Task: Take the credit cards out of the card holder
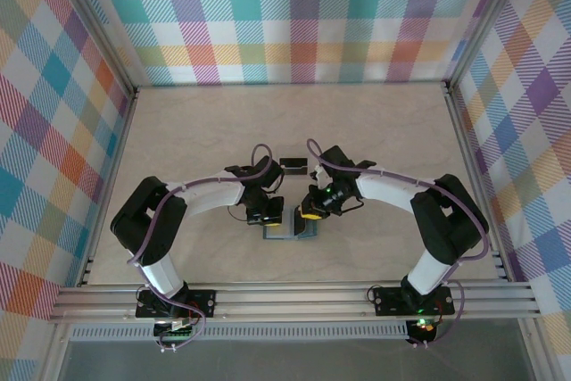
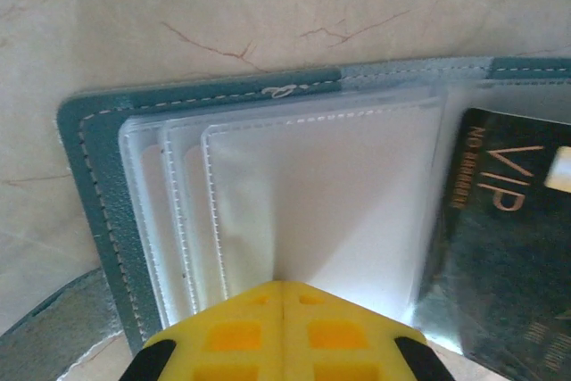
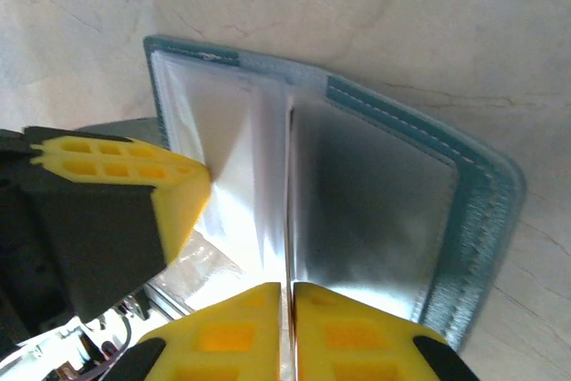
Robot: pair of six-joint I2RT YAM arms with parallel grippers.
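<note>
The right gripper (image 3: 291, 296) has its 2 yellow pads slightly apart on either side of a clear sleeve (image 3: 288, 194), which stands on edge and runs straight into the gap between them. The left gripper (image 2: 282, 296) has its pads together. Its tip bears down on the stack of clear sleeves (image 2: 312, 194) on the other half, and I cannot tell whether a leaf is caught in it.

Just past both sets of pads, the card holder (image 3: 473, 194) lies open and flat on the table (image 1: 375, 131), its teal stitched border framing the sleeves. In the top view it sits between the 2 grippers, on the side towards the arm bases.

1 dark card marked VIP (image 2: 504, 220) is in a sleeve just beside the left pads, off to their right in the left wrist view. Its lettering runs up the picture, so its long axis probably lies along the left gripper's line of reach, not across it. That half looks to be the right arm's side, so I judge the right gripper the better placed to draw the card out, along that axis, while the left one pins the holder.

Farther out, beyond both grippers, another small dark card (image 1: 293, 164) lies loose on the table, well apart from the holder.
</note>
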